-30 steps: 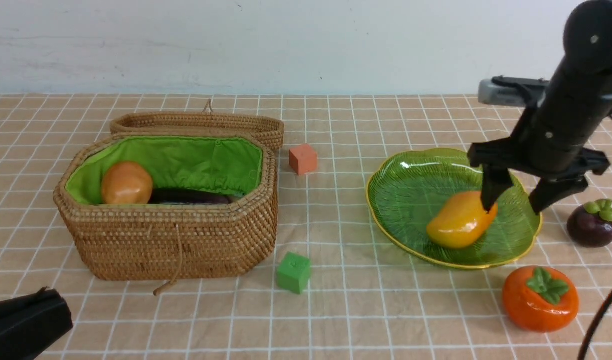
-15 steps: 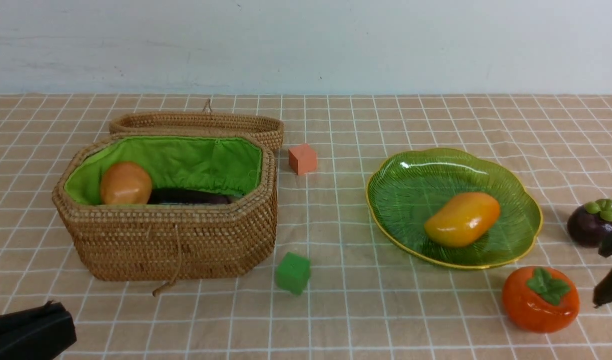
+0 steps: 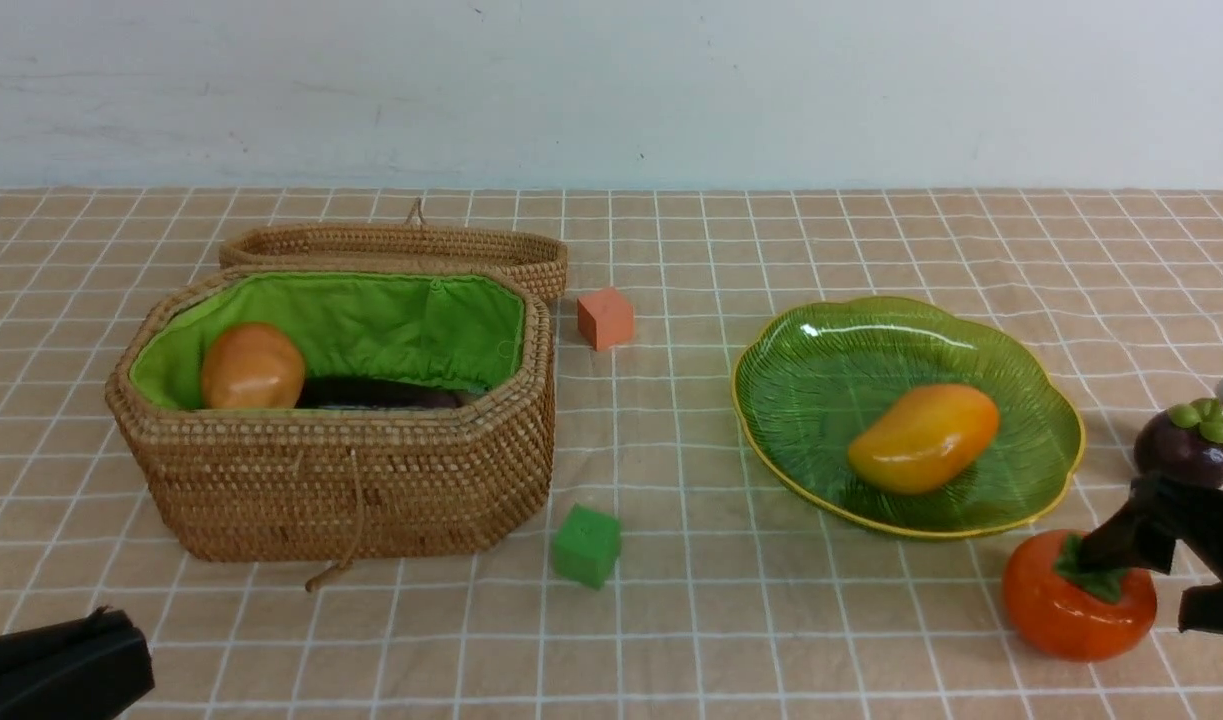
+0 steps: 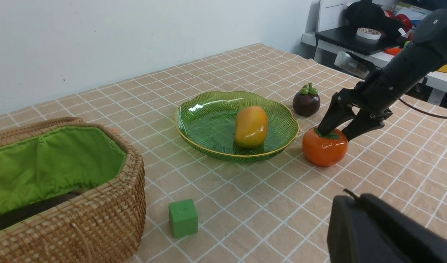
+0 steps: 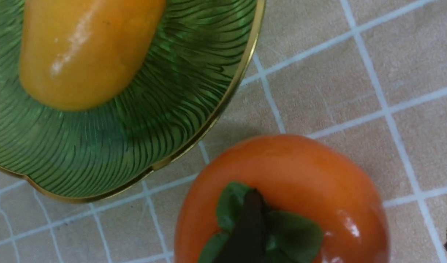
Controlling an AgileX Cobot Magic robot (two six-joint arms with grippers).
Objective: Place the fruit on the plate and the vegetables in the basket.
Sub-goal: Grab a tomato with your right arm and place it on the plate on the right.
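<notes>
**Orange persimmon (image 3: 1066, 610) is next, with the right gripper (image 3: 1161, 580) over it**

Orange and glossy, the persimmon sits on the checked cloth (image 3: 671, 620) at the lower right of the front view, just outside the near rim of the green plate (image 3: 831, 380). A second ago the right gripper hung over the plate, its tips at the mango (image 3: 923, 438). Half a second ago it had dropped almost out of frame at the right edge. Now it has come in low over the persimmon.

Its jaws stand wide apart and hold nothing. In the right wrist view one dark finger (image 5: 249, 226) lies over the green leaf cap, and the other shows only as a sliver at the far right edge, off the fruit's side. The grasp therefore looks off-centre. My guess is that the gripper needs to shift across the fruit before it closes, or the smooth round body may squirt out.

The mango now rests alone in the middle of the plate, so one fruit of three is placed. The mangosteen (image 3: 1181, 455) waits on the cloth at the right edge, above the persimmon and beside the plate.

At the left of the frame, the basket (image 3: 341, 490) already holds the potato (image 3: 252, 365) and the eggplant (image 3: 376, 393). The radish shows in no view, and I cannot tell whether it lies hidden inside the basket.

The left gripper (image 3: 106, 635) is parked at the lower left corner, closed and empty.
</notes>
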